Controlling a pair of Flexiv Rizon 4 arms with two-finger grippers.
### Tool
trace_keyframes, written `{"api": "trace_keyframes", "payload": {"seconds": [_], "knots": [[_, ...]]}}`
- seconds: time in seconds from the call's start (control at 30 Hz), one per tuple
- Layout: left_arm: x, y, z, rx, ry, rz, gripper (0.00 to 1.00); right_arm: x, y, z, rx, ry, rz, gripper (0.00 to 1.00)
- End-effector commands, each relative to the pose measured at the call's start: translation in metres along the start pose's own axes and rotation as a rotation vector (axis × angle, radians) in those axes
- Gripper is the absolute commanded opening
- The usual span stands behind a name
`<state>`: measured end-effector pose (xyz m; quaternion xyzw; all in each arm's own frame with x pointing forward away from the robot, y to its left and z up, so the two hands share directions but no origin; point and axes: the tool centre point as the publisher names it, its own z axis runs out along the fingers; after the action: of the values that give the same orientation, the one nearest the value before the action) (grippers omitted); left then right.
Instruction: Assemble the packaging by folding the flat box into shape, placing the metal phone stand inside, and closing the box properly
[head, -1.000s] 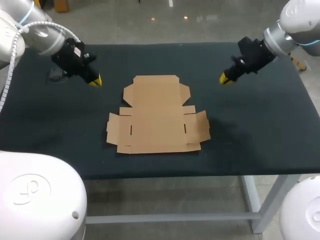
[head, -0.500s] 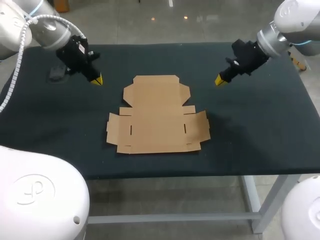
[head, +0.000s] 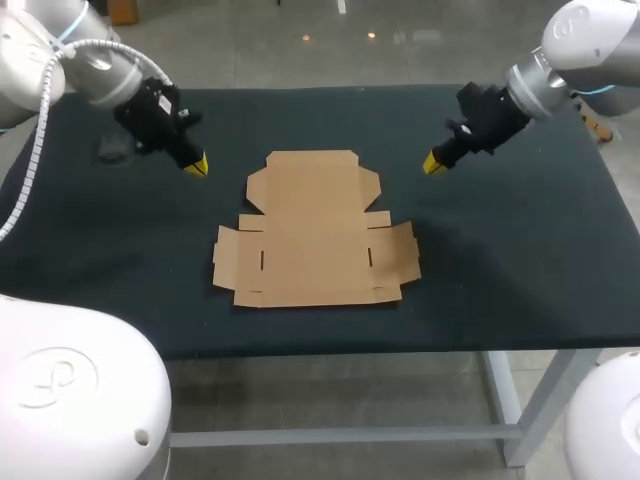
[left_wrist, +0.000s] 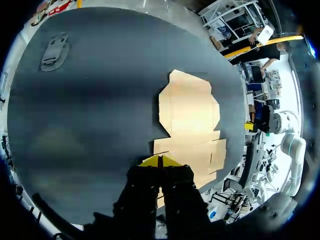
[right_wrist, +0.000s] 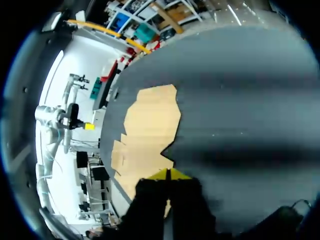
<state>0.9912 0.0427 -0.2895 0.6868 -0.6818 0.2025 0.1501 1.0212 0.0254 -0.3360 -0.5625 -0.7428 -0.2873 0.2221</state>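
Here the flat box (head: 312, 228) is lying between the left gripper (head: 196, 165) and right gripper (head: 430, 163), about equally near, both hovering clenched and empty.

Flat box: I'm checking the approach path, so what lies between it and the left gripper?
Nothing but bare black table; the head view shows an open stretch between the left gripper and the flat box.

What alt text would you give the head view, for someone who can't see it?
A flat, unfolded cardboard box lies in the middle of a dark table. Reaching in from the far corners, the robot's left hand and right hand hang either side of the box's far end, not touching it. A grey phone stand lies near the left hand.
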Motion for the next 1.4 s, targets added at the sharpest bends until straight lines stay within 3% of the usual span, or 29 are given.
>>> {"api": "trace_keyframes", "payload": {"seconds": [0.03,0.3,0.63,0.83,0.9,1.3,1.4], "knots": [[-0.010,0.002,0.015,0.006,0.026,0.024,0.00,-0.005,0.008,0.015,0.018,0.000,-0.001,0.00],[-0.025,0.004,0.044,0.007,0.084,0.056,0.00,-0.009,0.005,0.037,0.037,0.000,-0.023,0.00],[-0.032,0.003,0.067,0.064,0.087,0.083,0.00,-0.012,0.000,0.054,0.012,0.011,-0.055,0.00],[-0.032,0.001,0.075,0.079,0.087,0.067,0.00,-0.016,-0.009,0.065,-0.007,0.030,-0.042,0.00],[-0.032,0.001,0.075,0.068,0.078,0.050,0.00,-0.019,-0.015,0.066,-0.014,0.001,0.000,0.00],[-0.032,0.001,0.078,0.072,0.072,0.047,0.00,-0.018,-0.016,0.068,-0.026,-0.002,0.003,0.00],[-0.034,0.004,0.085,0.070,0.097,0.098,0.00,-0.020,-0.022,0.071,-0.066,0.007,0.010,0.00]]}}
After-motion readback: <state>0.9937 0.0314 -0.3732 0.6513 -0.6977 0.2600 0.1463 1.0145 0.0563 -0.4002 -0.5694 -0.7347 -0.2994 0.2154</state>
